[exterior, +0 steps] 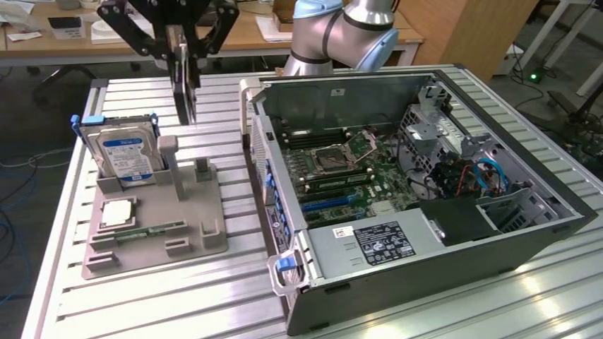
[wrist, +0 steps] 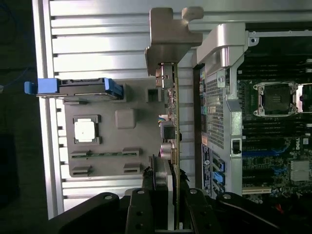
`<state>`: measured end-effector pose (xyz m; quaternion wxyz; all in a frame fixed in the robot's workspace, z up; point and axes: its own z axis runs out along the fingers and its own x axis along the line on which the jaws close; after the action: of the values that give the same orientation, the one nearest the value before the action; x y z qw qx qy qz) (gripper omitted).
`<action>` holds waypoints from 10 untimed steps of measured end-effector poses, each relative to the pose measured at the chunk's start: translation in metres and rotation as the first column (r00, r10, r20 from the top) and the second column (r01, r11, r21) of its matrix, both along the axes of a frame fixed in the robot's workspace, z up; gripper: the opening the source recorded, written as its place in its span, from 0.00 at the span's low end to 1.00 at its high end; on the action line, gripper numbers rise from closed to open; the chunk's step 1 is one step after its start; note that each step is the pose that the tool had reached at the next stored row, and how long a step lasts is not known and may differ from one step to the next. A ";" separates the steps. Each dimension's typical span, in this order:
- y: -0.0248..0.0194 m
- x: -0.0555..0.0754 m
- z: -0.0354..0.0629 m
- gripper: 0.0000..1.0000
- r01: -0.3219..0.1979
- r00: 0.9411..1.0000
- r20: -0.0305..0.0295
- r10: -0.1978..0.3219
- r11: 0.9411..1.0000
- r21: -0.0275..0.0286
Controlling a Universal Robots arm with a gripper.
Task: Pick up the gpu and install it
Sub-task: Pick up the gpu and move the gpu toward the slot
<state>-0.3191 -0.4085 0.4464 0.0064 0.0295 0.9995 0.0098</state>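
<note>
Gripper clamped on the upper edge of the gpu; the card hangs vertical, edge-on, from the fingers. In the exterior view it sits in the air over the slatted aluminium table, above the far part of the grey parts fixture and to the exterior view's left of the open computer case. No contact with the fixture is visible. Wrist view: gpu is seen edge-on between fixture and case wall, with its silvery end bracket at the end away from the gripper. On the fixture: hard drive upright in a blue-handled caddy, a processor chip lying flat, and a memory stick near it. Inside the case: motherboard with open CPU socket, and power supply at the near end.
</note>
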 end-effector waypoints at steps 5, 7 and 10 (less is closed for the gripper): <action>0.0000 0.000 0.0168 0.29 0.001 1.000 0.000 -0.001 1.000 0.001; 0.0000 0.000 0.0218 0.29 0.002 1.000 0.000 -0.002 1.000 0.001; 0.0000 0.000 0.0231 0.29 0.002 1.000 0.000 -0.002 1.000 0.004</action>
<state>-0.3190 -0.4085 0.4695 0.0063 0.0304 0.9995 0.0117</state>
